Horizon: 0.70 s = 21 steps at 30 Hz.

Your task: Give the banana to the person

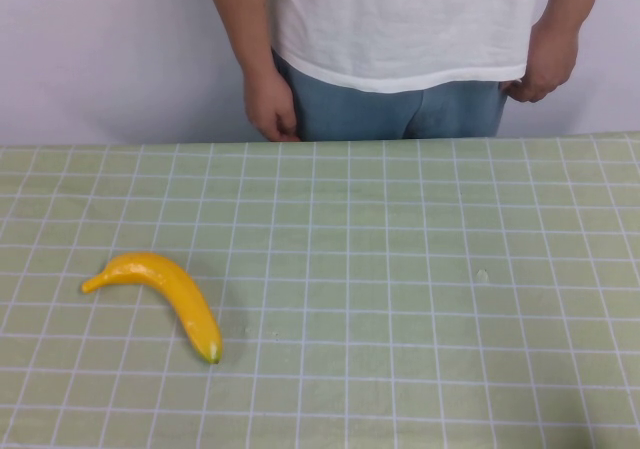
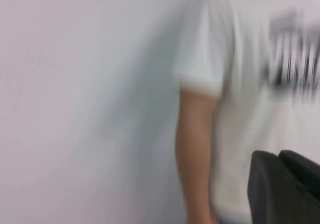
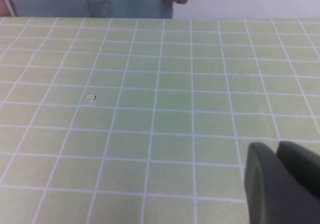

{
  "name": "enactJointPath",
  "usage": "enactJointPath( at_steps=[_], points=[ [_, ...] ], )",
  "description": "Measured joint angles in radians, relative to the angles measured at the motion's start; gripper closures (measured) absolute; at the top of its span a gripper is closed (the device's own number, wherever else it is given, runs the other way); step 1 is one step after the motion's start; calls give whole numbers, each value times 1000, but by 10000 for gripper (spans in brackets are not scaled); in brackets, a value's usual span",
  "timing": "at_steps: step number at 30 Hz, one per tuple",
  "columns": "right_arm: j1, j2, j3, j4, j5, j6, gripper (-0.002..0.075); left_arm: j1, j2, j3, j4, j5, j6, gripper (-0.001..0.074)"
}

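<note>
A plain test or lab setting is suggested: a surface (image 1: pixel 420 229) covered in a green checked cloth is set against a bare white wall (image 1: pixel 100 49) (no furnishings are seen).

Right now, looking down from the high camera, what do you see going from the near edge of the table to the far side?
Banana → bare green checked tablecloth → person standing behind the table. Neither gripper shows in this view.

high: down at table (image 1: pixel 420 269) | left wrist: blurred, seemingly at person (image 2: pixel 235 84) | right wrist: low over table
</note>
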Motion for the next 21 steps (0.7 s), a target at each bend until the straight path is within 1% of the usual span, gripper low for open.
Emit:
enactJointPath(
  at_steps=[3, 9, 11, 15, 17, 21],
  points=[
    [0, 0, 0, 0, 0, 0, 733, 0, 105, -20, 16, 104, 4, 739],
    [0, 0, 0, 0, 0, 0, 733, 0, 258, -20, 19, 167, -103, 739],
    [0, 0, 0, 0, 0, 0, 733, 0, 310, -22, 21, 211, -111, 739],
    [0, 0, 0, 0, 0, 0, 733, 0, 439, -76, 41, 364, -104, 739],
    [0, 0, 0, 0, 0, 0, 733, 0, 531, -133, 65, 458, -102, 739],
    [0, 0, 0, 0, 0, 0, 733, 0, 728, -273, 172, 648, 36, 739]
  ],
)
